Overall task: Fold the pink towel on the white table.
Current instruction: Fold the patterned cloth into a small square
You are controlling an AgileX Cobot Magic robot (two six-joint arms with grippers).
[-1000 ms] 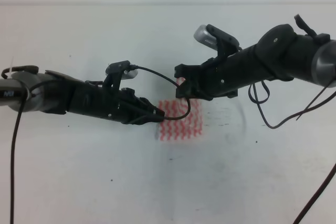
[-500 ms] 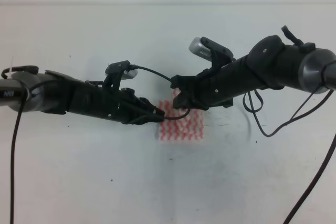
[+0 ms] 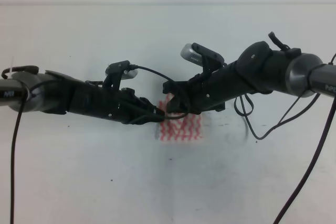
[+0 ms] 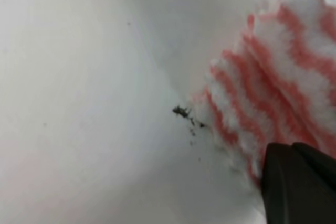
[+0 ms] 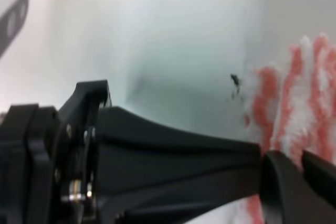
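On the smooth white table [image 3: 79,171], fuzzy wavy-striped rectangular pink towel [image 3: 181,128].

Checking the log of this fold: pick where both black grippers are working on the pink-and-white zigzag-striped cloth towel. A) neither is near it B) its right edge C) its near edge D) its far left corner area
D: in the high view the left gripper and right gripper meet over the far left part of the pink-and-white zigzag-striped cloth towel.
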